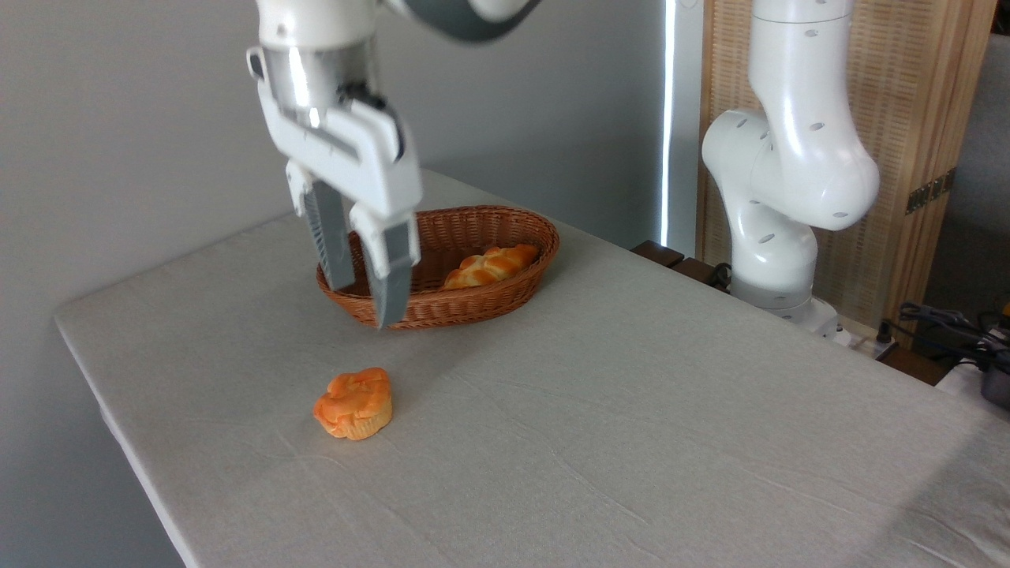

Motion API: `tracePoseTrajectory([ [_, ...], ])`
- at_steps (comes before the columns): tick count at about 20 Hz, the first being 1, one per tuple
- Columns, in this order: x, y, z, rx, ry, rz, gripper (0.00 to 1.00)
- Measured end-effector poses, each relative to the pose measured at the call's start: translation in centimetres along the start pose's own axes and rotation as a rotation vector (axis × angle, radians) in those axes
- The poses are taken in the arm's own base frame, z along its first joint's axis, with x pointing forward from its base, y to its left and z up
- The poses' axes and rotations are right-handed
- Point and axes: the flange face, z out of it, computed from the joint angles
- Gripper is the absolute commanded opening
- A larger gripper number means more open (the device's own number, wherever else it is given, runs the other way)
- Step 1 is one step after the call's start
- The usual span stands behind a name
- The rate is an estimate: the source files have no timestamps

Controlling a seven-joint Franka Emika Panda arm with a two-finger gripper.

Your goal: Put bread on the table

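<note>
A: One bun [354, 404] is already sitting on your counter [631, 410], well clear of the basket [505, 296].

B: Yep, and your hand [364, 306] hangs above it, fingers apart and empty. The other loaf [489, 266] isn't the target, so you're likely done.

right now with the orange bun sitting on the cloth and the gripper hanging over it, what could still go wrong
1. The bread lies on the table tilted, almost directly under the open gripper; a downward drift could squash or nudge it.
2. The fingertips hang close in front of the wicker basket; a backward sweep might clip its rim and shift it along with the braided loaf inside.
3. The bread sits fairly near the table's left edge, so a hard push could roll it off.
</note>
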Motion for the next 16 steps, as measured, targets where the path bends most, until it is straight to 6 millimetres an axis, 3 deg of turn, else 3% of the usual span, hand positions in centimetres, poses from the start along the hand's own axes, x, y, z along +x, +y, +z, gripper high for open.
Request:
tracePoseTrajectory([
  [4, -1.8, -1.2, -3.5, 0.000, -0.003, -0.058, 1.00],
  [6, -2.1, -1.2, -4.1, -0.002, -0.006, -0.062, 1.00],
  [12, -0.6, 0.3, -3.5, -0.012, -0.019, -0.030, 1.00],
  [16, -0.7, 0.3, -2.8, -0.031, -0.045, -0.031, 1.00],
])
